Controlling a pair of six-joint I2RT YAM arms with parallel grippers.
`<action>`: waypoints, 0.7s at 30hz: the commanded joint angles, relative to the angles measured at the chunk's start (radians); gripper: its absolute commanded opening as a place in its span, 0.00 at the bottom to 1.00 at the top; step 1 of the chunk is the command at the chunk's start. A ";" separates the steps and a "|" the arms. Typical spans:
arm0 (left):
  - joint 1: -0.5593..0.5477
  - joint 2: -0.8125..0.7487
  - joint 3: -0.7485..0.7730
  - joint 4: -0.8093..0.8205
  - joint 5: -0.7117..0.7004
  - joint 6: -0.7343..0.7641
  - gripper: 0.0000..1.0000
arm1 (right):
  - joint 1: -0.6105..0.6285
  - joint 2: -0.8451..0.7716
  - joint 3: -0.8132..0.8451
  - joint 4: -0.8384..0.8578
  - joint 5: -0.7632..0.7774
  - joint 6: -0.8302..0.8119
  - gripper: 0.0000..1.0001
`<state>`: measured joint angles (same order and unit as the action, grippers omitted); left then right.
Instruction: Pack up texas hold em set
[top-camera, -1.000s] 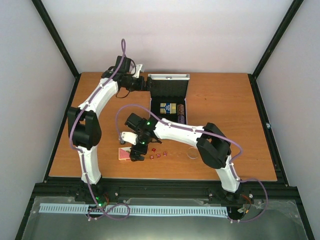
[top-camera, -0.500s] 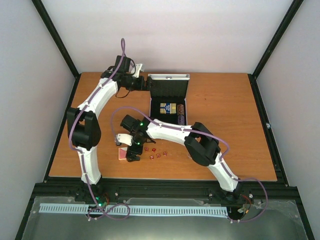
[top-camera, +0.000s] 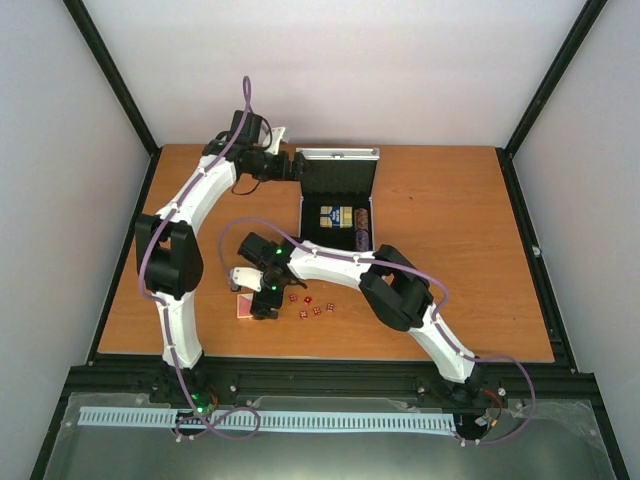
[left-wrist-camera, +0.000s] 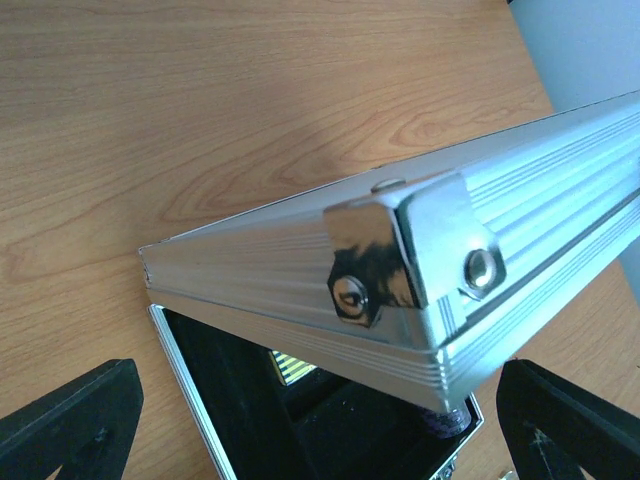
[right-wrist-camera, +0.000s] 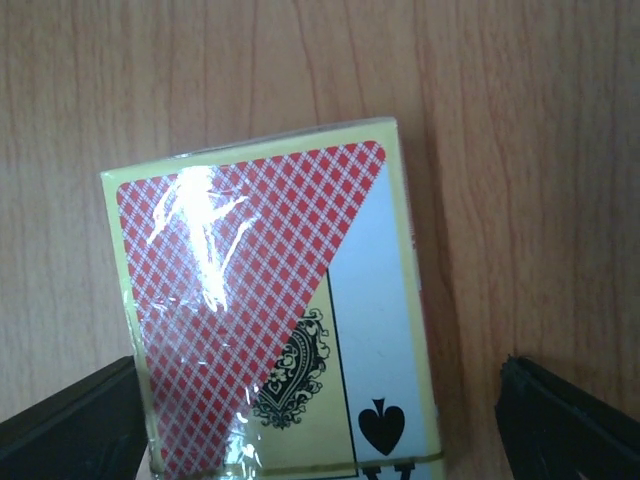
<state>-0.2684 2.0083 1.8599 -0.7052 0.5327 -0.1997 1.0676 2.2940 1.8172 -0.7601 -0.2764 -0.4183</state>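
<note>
The silver case (top-camera: 338, 222) stands open at the back middle, its lid (top-camera: 339, 156) upright. A blue and yellow card deck (top-camera: 335, 216) and a chip stack (top-camera: 362, 232) lie in its black lining. My left gripper (top-camera: 292, 168) is open beside the lid's left corner (left-wrist-camera: 400, 265), which sits between the spread fingers (left-wrist-camera: 70, 425). A red-backed card deck (right-wrist-camera: 270, 310) lies flat on the table. My right gripper (right-wrist-camera: 320, 445) hangs open just above it, one fingertip (right-wrist-camera: 570, 430) on each side. Tiny red dice (top-camera: 311, 306) lie right of that deck (top-camera: 244, 307).
The right arm's elbow (top-camera: 392, 290) hangs low over the table right of the dice. The table's front edge (top-camera: 320, 355) runs close below the red deck. Bare wood (top-camera: 450, 220) lies right of the case.
My right arm has swung left; its gripper now sits over the red deck and its elbow covers the spot where a clear disc lay. The left arm has not moved.
</note>
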 joint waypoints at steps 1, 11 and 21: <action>0.006 0.012 0.044 -0.013 0.017 0.023 1.00 | 0.008 0.039 -0.008 -0.001 0.038 0.010 0.91; 0.007 0.010 0.045 -0.011 0.006 0.023 1.00 | 0.011 -0.049 -0.102 -0.030 -0.007 0.019 0.57; 0.008 0.001 0.041 -0.011 -0.005 0.023 1.00 | 0.011 -0.139 -0.104 -0.068 0.026 0.042 0.35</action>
<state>-0.2661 2.0098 1.8599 -0.7052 0.5282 -0.1932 1.0676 2.2139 1.6970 -0.7570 -0.2607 -0.3958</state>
